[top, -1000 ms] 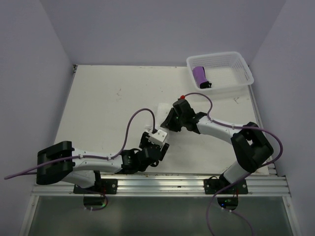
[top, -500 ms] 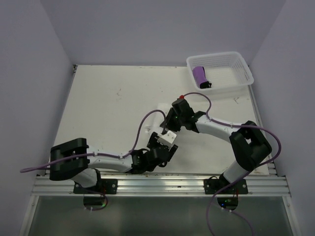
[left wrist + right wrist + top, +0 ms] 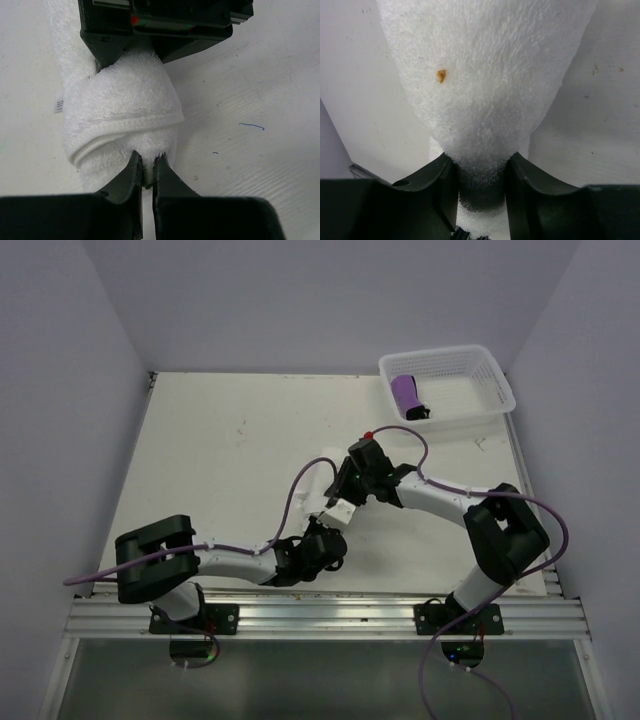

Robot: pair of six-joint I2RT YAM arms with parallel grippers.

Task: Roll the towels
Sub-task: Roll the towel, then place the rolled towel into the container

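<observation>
The left gripper [image 3: 147, 161] is almost fully closed. It pinches a little bit of the white towel [image 3: 120, 105] between its two fingers, at the near end of the roll. The rolled white towel lies on the table [image 3: 260, 90] right in front of it. The right gripper [image 3: 481, 167] is around the middle of the roll, facing the left one. Its fingers are partly apart and squeeze the fluffy towel from both sides. The purple towel [image 3: 405, 392] is well away, past the right gripper, rolled up in the basket [image 3: 497, 382].
</observation>
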